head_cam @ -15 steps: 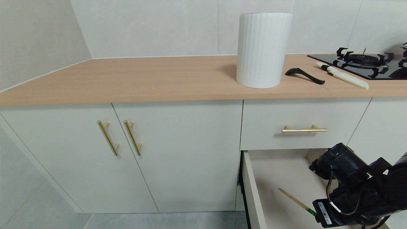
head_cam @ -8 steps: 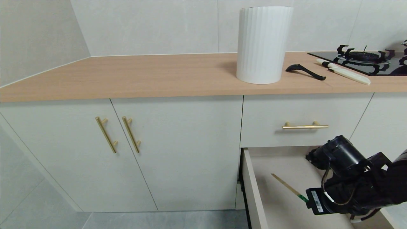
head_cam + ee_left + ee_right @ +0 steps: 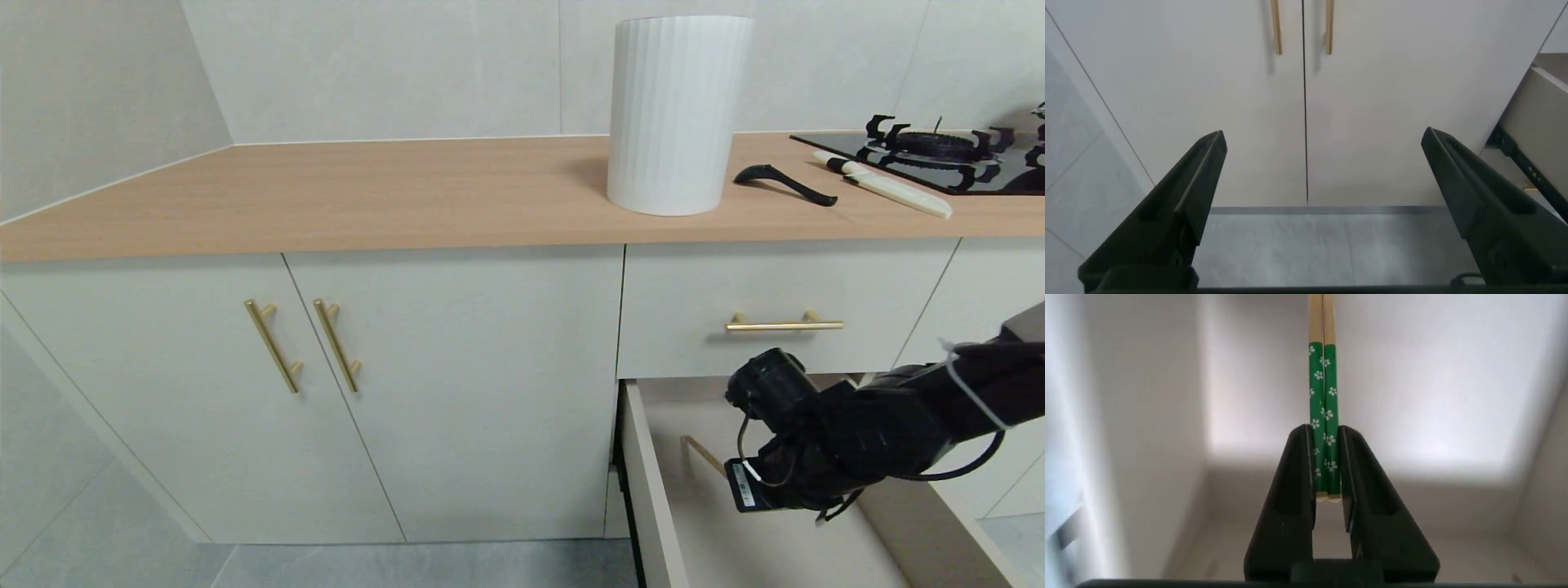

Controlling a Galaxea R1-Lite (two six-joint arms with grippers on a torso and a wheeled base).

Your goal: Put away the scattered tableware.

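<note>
Right gripper [image 3: 1325, 439] clamps green-flowered wooden chopsticks [image 3: 1321, 367] within the open beige drawer [image 3: 651, 490], near its left wall; left gripper [image 3: 1323, 140] fingers stand wide apart.

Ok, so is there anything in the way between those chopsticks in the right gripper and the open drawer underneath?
Nothing visible. The right gripper is shut on the chopsticks, holding them over the open drawer. No object shows on the part of the drawer floor visible around them. The arm hides part of that floor.
</note>
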